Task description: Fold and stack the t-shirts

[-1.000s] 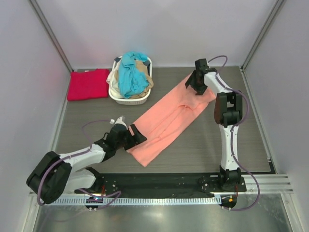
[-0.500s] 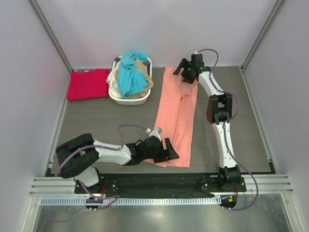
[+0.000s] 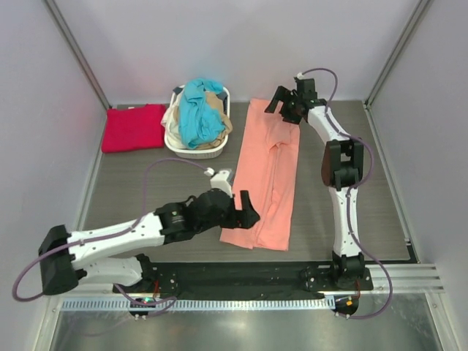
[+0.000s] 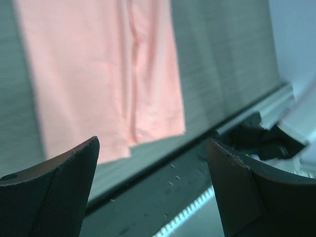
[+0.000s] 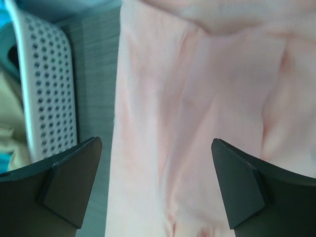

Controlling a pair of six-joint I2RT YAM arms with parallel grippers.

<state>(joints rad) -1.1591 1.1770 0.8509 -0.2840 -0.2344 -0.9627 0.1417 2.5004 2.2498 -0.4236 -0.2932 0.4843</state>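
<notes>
1. Top view, hazards. Shows the pink shirt [image 3: 267,175] laid as a long strip on the table [image 3: 146,183], right of the basket [image 3: 191,152], running from far end to near edge. Risks pinching only the top layer at the uneven near hem, so peeling the fold open. Risks a skewed fold through unequal lifts at the two ends.
2. Top view, pose. Places the left gripper [image 3: 248,208] over the strip's near left edge, arm raised high above the table, jaws spread and empty. Places the right gripper [image 3: 280,104] over the far end, arm reaching fully forward, jaws likewise apart.
3. Left wrist. Confirms the left gripper [image 4: 152,143] wide and holding nothing, tilted above the near hem of the pink shirt [image 4: 98,74]. Warns of dragging cloth over the table's front edge, near the hem.
4. Right wrist. Confirms the right gripper [image 5: 157,142] wide and empty, hovering over the pink shirt [image 5: 197,74], basket [image 5: 49,89] just beside on the left. Warns of bunching along the central crease under a careless grasp.
</notes>
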